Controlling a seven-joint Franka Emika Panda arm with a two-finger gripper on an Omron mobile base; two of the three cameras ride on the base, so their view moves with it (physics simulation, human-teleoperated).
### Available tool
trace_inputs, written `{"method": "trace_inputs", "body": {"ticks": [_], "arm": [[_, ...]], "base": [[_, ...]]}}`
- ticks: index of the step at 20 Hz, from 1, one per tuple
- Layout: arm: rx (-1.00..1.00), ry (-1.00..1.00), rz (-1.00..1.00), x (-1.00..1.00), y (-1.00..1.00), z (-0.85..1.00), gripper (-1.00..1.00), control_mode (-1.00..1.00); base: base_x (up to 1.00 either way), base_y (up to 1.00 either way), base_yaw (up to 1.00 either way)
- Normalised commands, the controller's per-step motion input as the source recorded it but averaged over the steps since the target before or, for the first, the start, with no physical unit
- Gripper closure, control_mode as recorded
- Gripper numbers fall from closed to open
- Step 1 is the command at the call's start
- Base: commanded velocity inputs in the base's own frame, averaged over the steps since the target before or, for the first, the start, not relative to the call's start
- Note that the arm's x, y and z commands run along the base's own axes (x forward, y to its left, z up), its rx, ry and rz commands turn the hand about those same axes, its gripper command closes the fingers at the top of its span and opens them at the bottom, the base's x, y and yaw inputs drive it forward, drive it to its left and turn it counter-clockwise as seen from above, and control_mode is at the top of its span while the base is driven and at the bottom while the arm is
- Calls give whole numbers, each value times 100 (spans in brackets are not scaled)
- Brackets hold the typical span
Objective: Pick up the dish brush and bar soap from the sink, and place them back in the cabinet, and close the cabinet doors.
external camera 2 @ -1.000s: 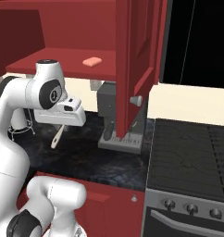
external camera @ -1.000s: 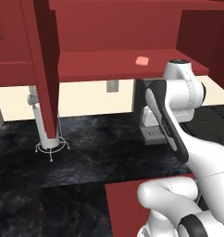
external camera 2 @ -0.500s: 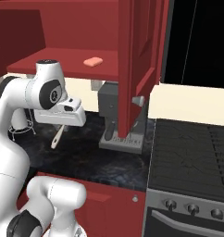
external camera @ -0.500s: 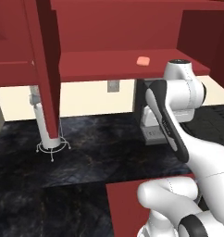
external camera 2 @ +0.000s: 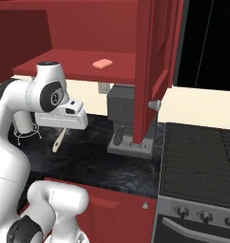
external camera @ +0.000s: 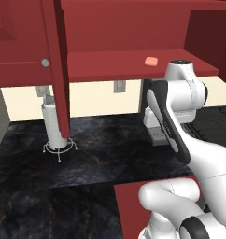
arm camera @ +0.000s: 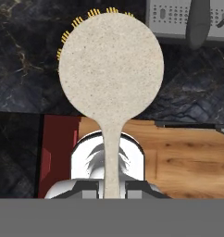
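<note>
Already the gripper point(arm camera: 111, 187) is clamped on the dish brush point(arm camera: 110, 78) handle, head pointing straight out from the fingers. Centre-left in the right base view it hangs below the cabinet point(external camera 2: 64, 66) shelf; bar soap point(external camera 2: 102, 63) sits upper centre.

A kitchen — red cabinet point(external camera: 133, 28), dark marble counter point(external camera: 110, 144), stove point(external camera 2: 202, 161) with knobs.

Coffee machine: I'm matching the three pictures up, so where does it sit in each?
Left base view: coffee machine right of centre, mostly behind the arm.
Right base view: centre, beside the cabinet door.
Hand view: top right.
Shared landmark: the black marble counter under it.
</note>
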Motion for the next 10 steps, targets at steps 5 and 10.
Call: {"method": "trace_inputs", "body": {"ticks": [5, 10], "arm": [[0, 0, 0, 0, 0, 0, 100, 100], [0, 0, 0, 0, 0, 0, 100, 100]], "base": [[0, 0, 0], [0, 0, 0]]}}
